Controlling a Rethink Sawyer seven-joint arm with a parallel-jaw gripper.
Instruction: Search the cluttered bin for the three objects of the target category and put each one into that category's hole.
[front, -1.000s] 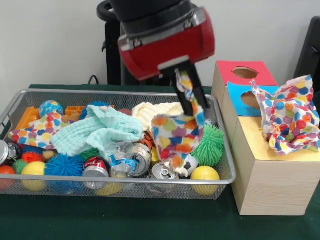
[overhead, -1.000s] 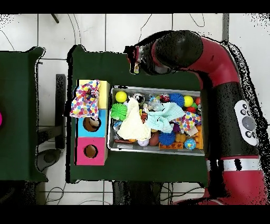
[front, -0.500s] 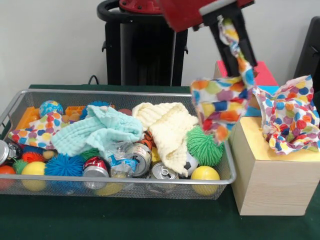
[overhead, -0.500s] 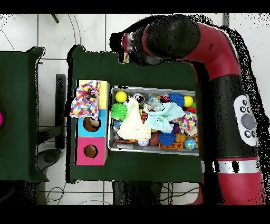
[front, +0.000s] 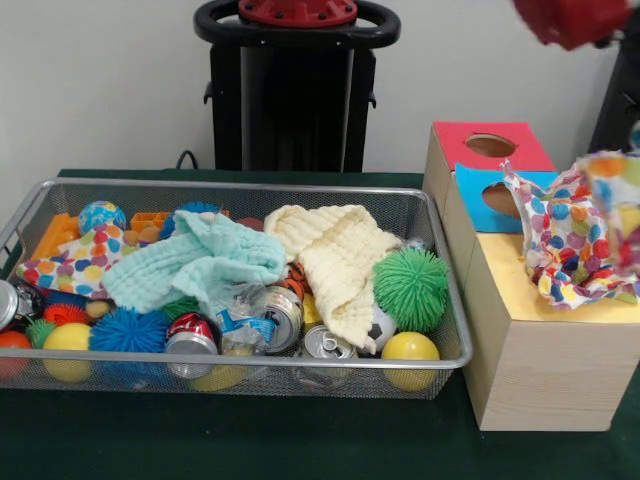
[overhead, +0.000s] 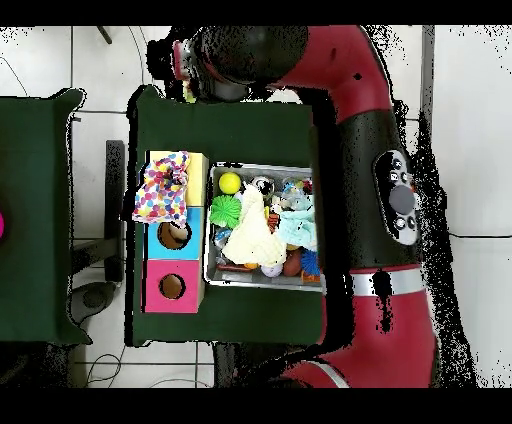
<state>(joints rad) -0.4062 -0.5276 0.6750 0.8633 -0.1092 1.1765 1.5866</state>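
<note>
Front view: the printing on the drink cans (front: 275, 318) at the near side of the wire bin (front: 452, 300) is too small to read. The bin stands on the green table (front: 230, 440) and also holds a mint cloth (front: 195, 262), a cream cloth (front: 335, 255), a green spiky ball (front: 412, 288), yellow balls, blue spiky balls and orange blocks. A dotted cloth (front: 70, 262), white with multicoloured spots, lies at the bin's left end, partly under the mint cloth. Just right of the bin stands the wooden sorting box (front: 540, 370), with a yellow near section, a blue middle section and a red far section; the blue and red tops each show a round hole. A second dotted cloth (front: 565, 240) lies crumpled on the yellow top. At the right edge, a blurred third dotted cloth (front: 622, 200) hangs above the box. Only the red arm housing (front: 580, 18) shows, at the top right corner. Overhead view: the arm (overhead: 370, 150) crosses the picture and covers the right part of the bin. The gripper (overhead: 187, 78) is beyond the bin, over the table near the box's yellow end; whether it is spread or pressed together cannot be told, and any cloth below it cannot be made out. The second dotted cloth covers the yellow section. The blue hole (overhead: 173, 235) and red hole (overhead: 172, 287) are uncovered. The cream cloth lies in the bin's left half.
</note>
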